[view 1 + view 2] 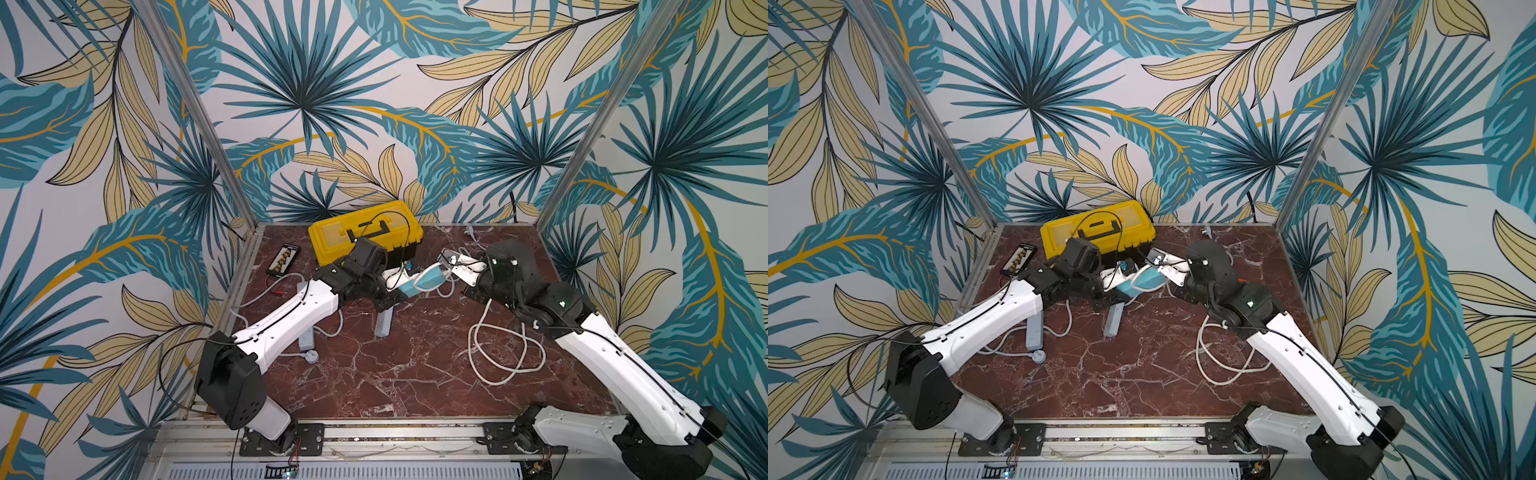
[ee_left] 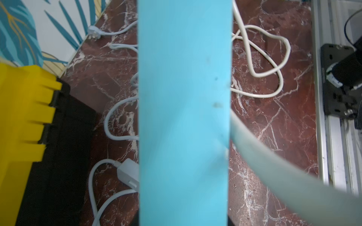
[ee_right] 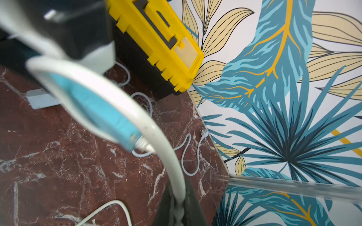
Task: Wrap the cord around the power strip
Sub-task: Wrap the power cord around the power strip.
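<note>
L hand (image 1: 402, 291) clenched on blue power strip (image 1: 428, 281), holding it up off the table (image 1: 395, 374) just in front of the yellow toolbox (image 1: 365, 232). R hand (image 1: 453, 277) pinched shut on the white cord (image 3: 175, 176), right beside the strip, also in front of toolbox. Cord arcs over the strip in R wrist view. Rest lies in slack loops on table, well away from toolbox.

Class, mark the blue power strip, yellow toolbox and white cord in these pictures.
blue power strip (image 2: 184, 97), left wrist view, middle of its face.
yellow toolbox (image 1: 332, 240), in a top view, on its lid.
white cord (image 2: 258, 95), left wrist view, loose loop on table.
</note>
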Robot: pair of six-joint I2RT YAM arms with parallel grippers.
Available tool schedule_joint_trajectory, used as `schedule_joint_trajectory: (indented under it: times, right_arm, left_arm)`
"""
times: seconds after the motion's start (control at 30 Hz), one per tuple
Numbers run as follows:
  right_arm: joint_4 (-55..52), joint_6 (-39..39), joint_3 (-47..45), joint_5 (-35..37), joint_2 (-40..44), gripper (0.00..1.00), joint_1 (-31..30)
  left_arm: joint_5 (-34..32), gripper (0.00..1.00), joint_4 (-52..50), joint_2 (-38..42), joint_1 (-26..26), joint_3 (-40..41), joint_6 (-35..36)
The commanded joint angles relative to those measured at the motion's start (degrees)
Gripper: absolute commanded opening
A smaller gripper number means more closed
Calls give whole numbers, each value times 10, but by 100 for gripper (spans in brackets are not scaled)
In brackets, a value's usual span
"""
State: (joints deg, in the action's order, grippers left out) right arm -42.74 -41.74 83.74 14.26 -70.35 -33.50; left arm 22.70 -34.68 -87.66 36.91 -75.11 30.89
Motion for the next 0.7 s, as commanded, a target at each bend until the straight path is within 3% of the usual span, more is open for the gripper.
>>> schedule_joint_trajectory:
  times: [0.0,0.13,0.23,0.27,0.33,0.43,0.67]
  right_arm:
    - [-56,-3,60,-120,-51,6,59]
    - [-84,3,89,-246,-116,10,104]
    - [-44,42,77,-326,-146,16,135]
    - [-24,61,68,-354,-151,20,142]
    - [31,108,40,-404,-149,41,156]
    - [133,181,-36,-418,-125,65,172]
    - [354,330,-224,-395,-50,94,187]
  left_arm:
    - [-18,0,8,35,21,19,61]
    - [12,0,26,72,33,21,58]
    - [40,0,56,107,34,26,42]
    - [50,0,71,117,34,29,33]
    - [61,0,104,132,34,37,6]
    - [54,0,149,145,32,48,-40]
    - [45,0,144,130,30,0,-139]
